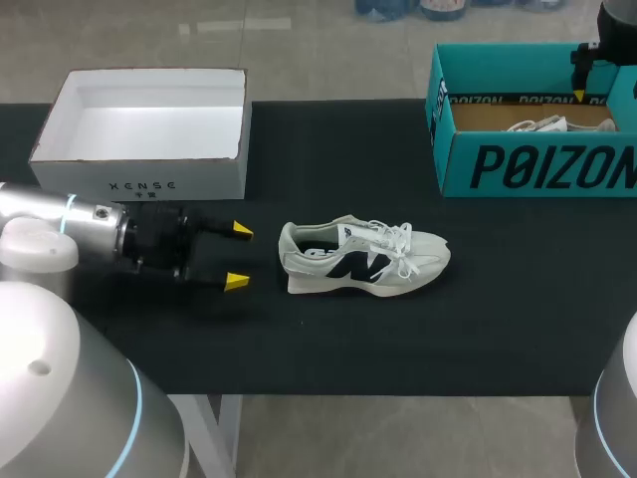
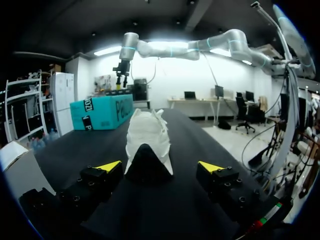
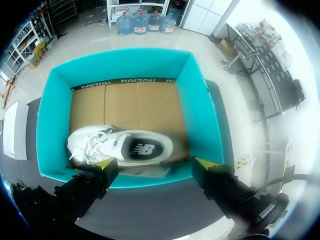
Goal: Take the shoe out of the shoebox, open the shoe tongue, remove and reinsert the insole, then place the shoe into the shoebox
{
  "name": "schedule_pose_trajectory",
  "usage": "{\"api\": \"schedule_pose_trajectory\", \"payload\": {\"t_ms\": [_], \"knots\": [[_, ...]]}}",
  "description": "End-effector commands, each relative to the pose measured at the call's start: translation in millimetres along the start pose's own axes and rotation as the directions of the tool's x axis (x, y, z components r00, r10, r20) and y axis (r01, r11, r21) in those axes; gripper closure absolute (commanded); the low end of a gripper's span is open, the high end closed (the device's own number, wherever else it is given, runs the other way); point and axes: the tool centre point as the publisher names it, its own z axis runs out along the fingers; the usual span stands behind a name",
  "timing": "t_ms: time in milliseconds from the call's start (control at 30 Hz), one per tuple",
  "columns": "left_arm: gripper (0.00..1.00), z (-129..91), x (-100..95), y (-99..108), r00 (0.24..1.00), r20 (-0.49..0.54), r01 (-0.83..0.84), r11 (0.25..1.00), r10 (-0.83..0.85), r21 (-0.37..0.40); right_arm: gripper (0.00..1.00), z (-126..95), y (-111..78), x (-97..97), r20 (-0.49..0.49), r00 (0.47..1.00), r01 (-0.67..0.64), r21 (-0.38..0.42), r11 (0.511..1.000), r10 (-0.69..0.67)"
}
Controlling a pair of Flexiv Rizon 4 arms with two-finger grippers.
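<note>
Black table beneath everything. At its far right corner, a teal shoebox, open on top, brown cardboard floor inside. At the far left corner, a white box, also open-topped, well apart from the teal one.

Near the left edge, just in front of the white box, the left gripper: level with the table, fingers spread wide, holding nothing, aimed toward the middle. Above the teal shoebox, the right gripper: pointed straight down over the box's wall, fingers likewise wide apart and holding nothing.

Near the table's middle, a white-and-grey sneaker with a dark side logo: upright on its sole, heel toward the left gripper and near its fingertips without touching, toe toward the right edge. Inside the teal shoebox, a second sneaker of the same kind, lying on the cardboard close to one wall, under the right gripper.
</note>
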Motion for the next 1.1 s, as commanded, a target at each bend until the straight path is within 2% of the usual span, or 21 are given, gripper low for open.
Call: {"api": "schedule_pose_trajectory", "payload": {"t_ms": [33, 500, 1100], "knots": [[0.00, 18, -12.2, 4, 1.000, -0.019, -0.005, 1.000, 0.005, -0.023, 0.00, 0, -1.2, -0.3, 0.001, 1.000, -0.001, -0.003, 1.000, 0.001], [0.00, 49, -20.0, 19, 1.000, -0.028, -0.009, 0.999, 0.008, -0.053, 0.00, 0, -1.2, -0.3, 0.001, 1.000, -0.001, -0.003, 1.000, 0.001], [0.00, 71, -27.6, 29, 1.000, -0.010, -0.017, 0.998, 0.016, -0.061, 0.00, 0, -1.2, -0.3, 0.001, 1.000, -0.001, -0.003, 1.000, 0.001]]}}
